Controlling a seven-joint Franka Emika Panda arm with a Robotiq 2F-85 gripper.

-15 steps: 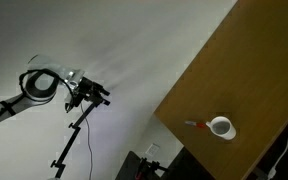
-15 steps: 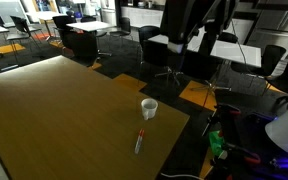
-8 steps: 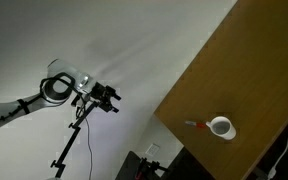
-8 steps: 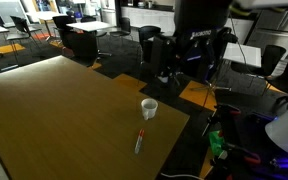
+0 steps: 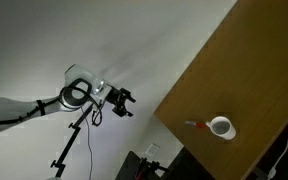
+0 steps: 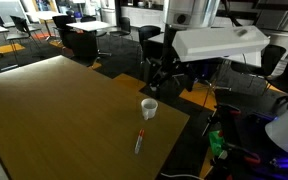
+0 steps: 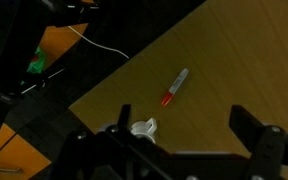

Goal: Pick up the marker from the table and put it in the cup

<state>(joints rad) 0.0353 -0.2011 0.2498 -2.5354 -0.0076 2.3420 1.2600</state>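
Marker (image 6: 139, 142) lies near cup (image 6: 149, 107), on table (image 6: 54, 110).

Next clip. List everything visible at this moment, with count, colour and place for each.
table: one, brown wood, fills much of every view.
cup: one, white, upright near the table's corner.
marker: one, red with a whitish part, lying flat on the table beside the cup, not touching it.
office chairs: several, dark, on the floor beyond the table.
arm: one, white, raised above the floor past the table's edge.
tool: one, black, open and empty, in the air above the table.
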